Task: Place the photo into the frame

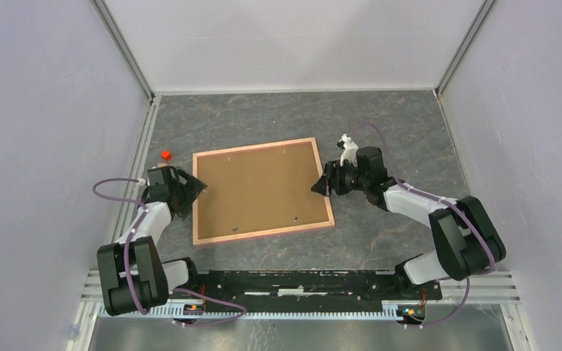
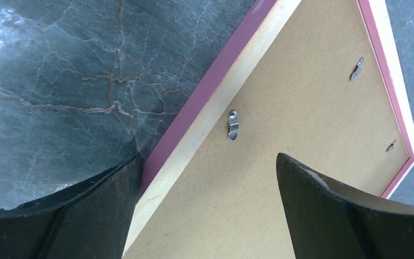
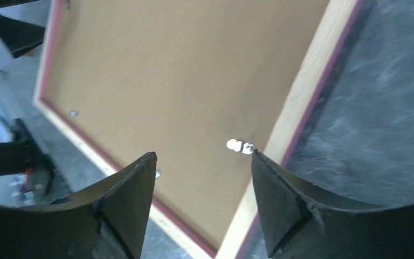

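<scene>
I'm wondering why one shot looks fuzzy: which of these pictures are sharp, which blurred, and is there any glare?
Right wrist view: smeared throughout, a metal clip blown out white. Left wrist view: crisp, faint sheen on the table. Top view: sharp, evenly lit.

Grey marbled desk (image 1: 380, 131) all round. Dead centre, a plain brown backing board (image 1: 260, 191) lies flat, slightly skewed, with small metal tabs (image 2: 233, 124) along its edges. Up at ten o'clock from the board, a tiny red block (image 1: 165, 155) sits beside a light wooden one, near the corner but not touching.
</scene>
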Motion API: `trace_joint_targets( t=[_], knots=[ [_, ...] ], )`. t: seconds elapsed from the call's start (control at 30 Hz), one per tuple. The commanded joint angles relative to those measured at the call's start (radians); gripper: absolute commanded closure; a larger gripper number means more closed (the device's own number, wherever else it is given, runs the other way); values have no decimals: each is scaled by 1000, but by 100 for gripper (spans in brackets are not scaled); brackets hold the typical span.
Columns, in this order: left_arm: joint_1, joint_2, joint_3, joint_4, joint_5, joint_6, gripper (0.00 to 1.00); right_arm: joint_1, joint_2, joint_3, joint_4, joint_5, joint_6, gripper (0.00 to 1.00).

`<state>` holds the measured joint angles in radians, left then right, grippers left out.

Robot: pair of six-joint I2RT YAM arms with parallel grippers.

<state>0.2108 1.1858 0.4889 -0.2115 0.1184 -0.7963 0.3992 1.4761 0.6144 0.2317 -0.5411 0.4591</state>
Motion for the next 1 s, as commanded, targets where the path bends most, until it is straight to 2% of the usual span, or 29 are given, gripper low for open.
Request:
trace_joint_targets(
  t=[0.0, 0.1, 0.2, 0.3, 0.47, 0.57, 0.67, 0.8, 0.9, 0.97],
  knots=[
    [-18, 67, 6, -22, 128, 9, 0, 1, -86, 52, -201, 234, -208, 25],
    [-92, 93, 21, -5, 113, 22, 0, 2, -96, 45, -249, 324, -245, 17],
    [-159, 103, 21, 14, 80, 2, 0, 8, -77, 52, -276, 348, -301, 13],
    [-179, 103, 9, 29, 73, -3, 0, 10, -54, 78, -324, 417, -308, 12],
    [-198, 97, -32, 24, 62, -18, 2, 11, -21, 85, -339, 507, -192, 15],
    [-198, 86, -19, -13, 16, 15, 14, 15, -23, 67, -325, 506, -153, 17],
    [-271, 57, 0, -64, -91, 31, 28, 22, -31, 63, -325, 513, -151, 18],
    [-356, 34, 4, -104, -229, 22, 41, 23, -30, 74, -340, 523, -165, 18],
    [-379, 29, -9, -99, -272, 13, 46, 24, -21, 83, -345, 525, -172, 18],
    [-380, 31, -19, -84, -273, 15, 58, 24, -10, 97, -362, 546, -176, 18]
  ],
)
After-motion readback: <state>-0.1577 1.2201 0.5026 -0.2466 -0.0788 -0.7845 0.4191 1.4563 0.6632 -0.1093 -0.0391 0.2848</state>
